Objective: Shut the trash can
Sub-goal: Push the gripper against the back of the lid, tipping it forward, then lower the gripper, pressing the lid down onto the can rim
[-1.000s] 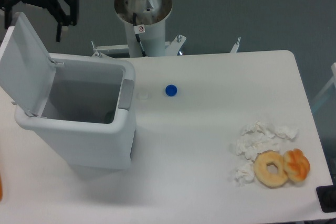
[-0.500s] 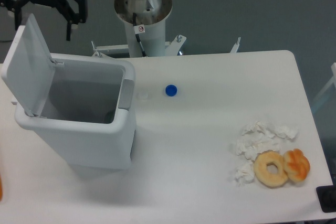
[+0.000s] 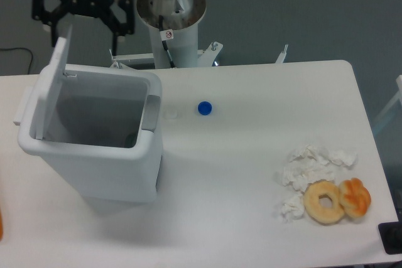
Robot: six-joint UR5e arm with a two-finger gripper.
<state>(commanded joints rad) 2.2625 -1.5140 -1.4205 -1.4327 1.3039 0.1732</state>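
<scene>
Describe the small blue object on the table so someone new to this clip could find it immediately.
Start at the trash can, the big white bin at the table's left with its lid raised. Just right of its grey latch tab lies the blue cap, the only blue thing on the table, far from the donuts.

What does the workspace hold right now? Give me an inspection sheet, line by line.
Surface: white table, no spills seen.
Job's things: trash can open; lid standing nearly upright on the far-left rim.
Clutter: blue cap, crumpled tissues, donut, orange pastry.
Gripper: gripper open, above the lid's top edge; contact unclear.
Cables: dark cable on the floor, far left.
Surroundings: grey floor, robot base.
</scene>
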